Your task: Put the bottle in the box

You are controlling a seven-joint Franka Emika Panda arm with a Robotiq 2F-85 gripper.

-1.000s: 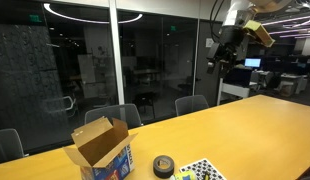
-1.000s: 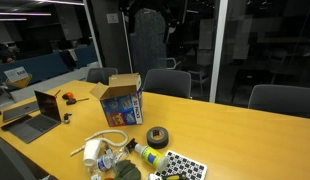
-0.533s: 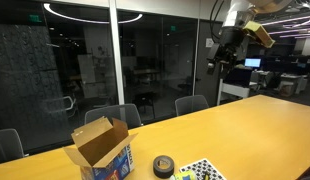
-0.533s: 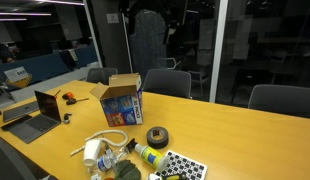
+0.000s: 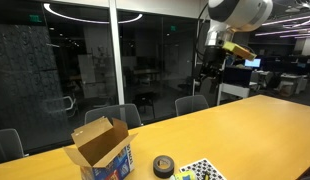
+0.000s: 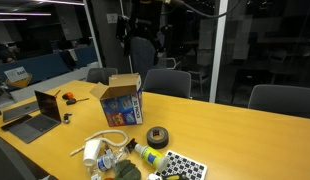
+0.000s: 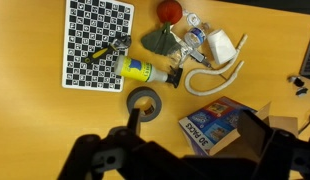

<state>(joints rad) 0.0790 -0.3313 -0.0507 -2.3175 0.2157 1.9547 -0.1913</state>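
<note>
The bottle (image 7: 136,70) is yellow with a black end and lies on its side on the wooden table, beside a checkerboard sheet; it also shows in an exterior view (image 6: 146,154). The open cardboard box (image 7: 219,124) with blue printed sides stands on the table in both exterior views (image 5: 100,151) (image 6: 121,98). My gripper (image 7: 195,132) is open and empty, high above the table, with the box between its fingers in the wrist view. It hangs in the air in both exterior views (image 5: 209,72) (image 6: 142,48).
A black tape roll (image 7: 145,102), a checkerboard sheet (image 7: 98,40), a white cable (image 7: 211,80), a clear plastic bottle (image 7: 195,35), a red ball (image 7: 170,12) and a dark cloth lie near the bottle. A laptop (image 6: 35,112) sits to the left of the box. Chairs (image 6: 167,82) line the table's edge.
The arm has swung and dropped lower, moving left in an exterior view, toward the box. The objects on the table have not moved.
</note>
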